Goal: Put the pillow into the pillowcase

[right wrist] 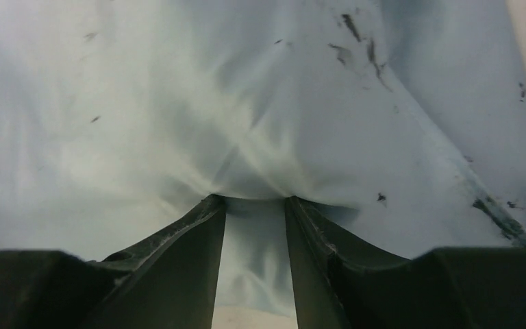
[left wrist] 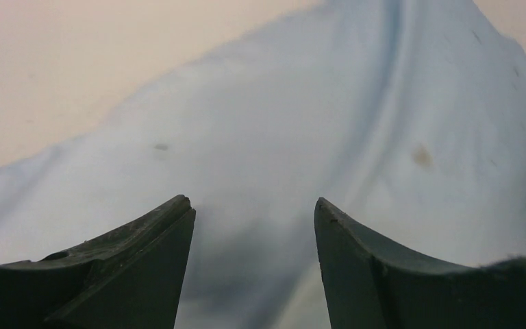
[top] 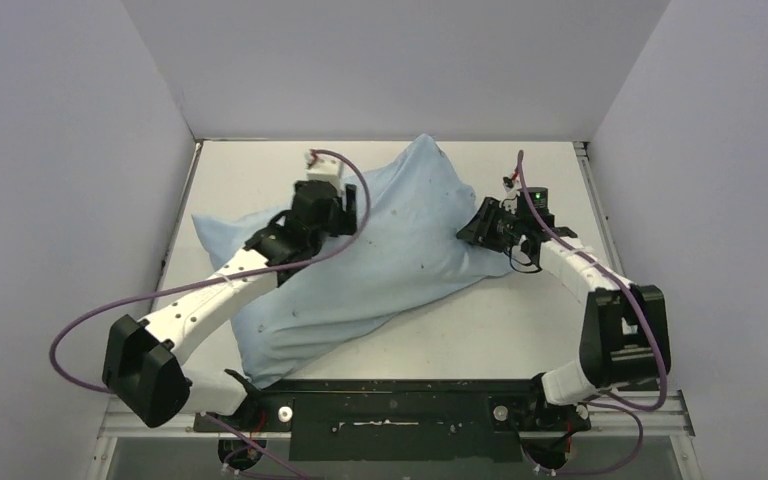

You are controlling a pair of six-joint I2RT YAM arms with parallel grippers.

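Observation:
The light blue pillowcase (top: 390, 250) lies diagonally across the table, plump and wrinkled, with one corner peaking toward the back. The pillow is hidden; no off-white fabric shows in any view. My left gripper (top: 343, 222) hovers over the case's left upper part. In the left wrist view it (left wrist: 253, 205) stands open, with smooth blue cloth (left wrist: 281, 123) under the gap. My right gripper (top: 472, 231) is at the case's right edge. In the right wrist view it (right wrist: 255, 199) is part open, still closing over a fold of the pillowcase (right wrist: 178, 103), and creases radiate from its tips.
The white table (top: 530, 320) is boxed in by grey walls on the left, back and right. A black rail (top: 410, 400) runs along the near edge between the arm bases. Purple cables (top: 70, 340) loop off both arms.

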